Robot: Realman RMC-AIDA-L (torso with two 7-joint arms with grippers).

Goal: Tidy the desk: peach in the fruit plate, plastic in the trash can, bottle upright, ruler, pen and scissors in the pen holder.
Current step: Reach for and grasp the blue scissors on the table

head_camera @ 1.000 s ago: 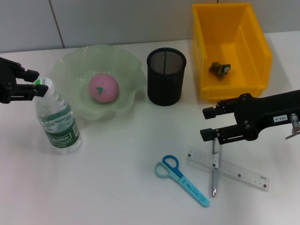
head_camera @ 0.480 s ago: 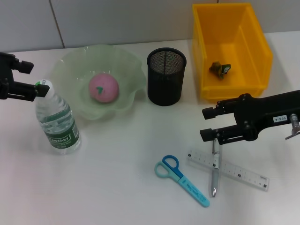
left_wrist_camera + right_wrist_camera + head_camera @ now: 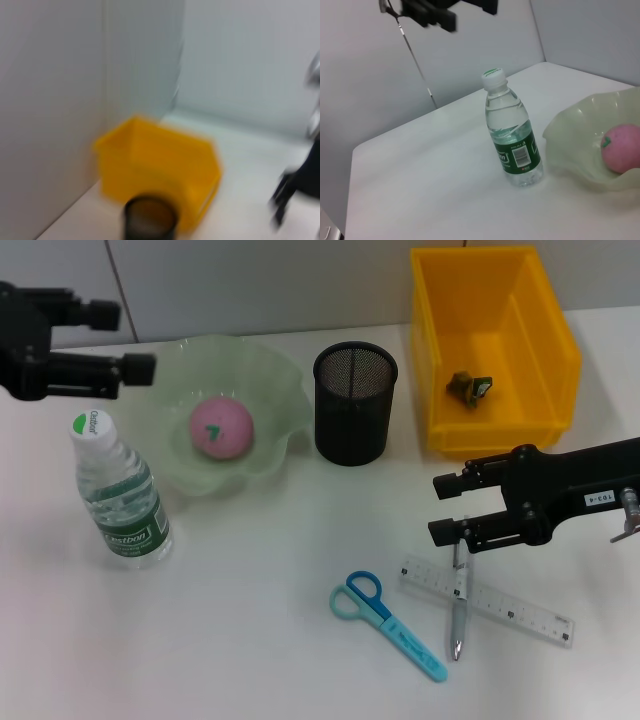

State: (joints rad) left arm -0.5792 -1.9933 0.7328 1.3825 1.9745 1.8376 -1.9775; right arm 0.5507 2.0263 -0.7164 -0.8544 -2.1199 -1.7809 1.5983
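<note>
left gripper is up at the far left of the desk, above and behind the bottle, fingers spread apart with nothing between them and clear of the cap. right gripper reaches in level from the right edge, fingers pointing left and spread, holding nothing; the lower finger sits right over the top end of the pen. fruit plate is a pale green wavy bowl with the pink peach inside. black mesh pen holder stands just beside the plate; cannot tell from here what is inside it. yellow trash can is at the far right with a small crumpled bit of plastic on its floor. bottle stands upright, cap on, near the front left of the plate, not touching it; right wrist view confirms it upright beside the plate. pen lies crossed over the clear ruler, both flat on the desk below the right gripper. blue scissors lie flat just left of the pen tip, apart from it. left wrist view is blurred, shows the trash can and the pen holder in front of it.
</note>
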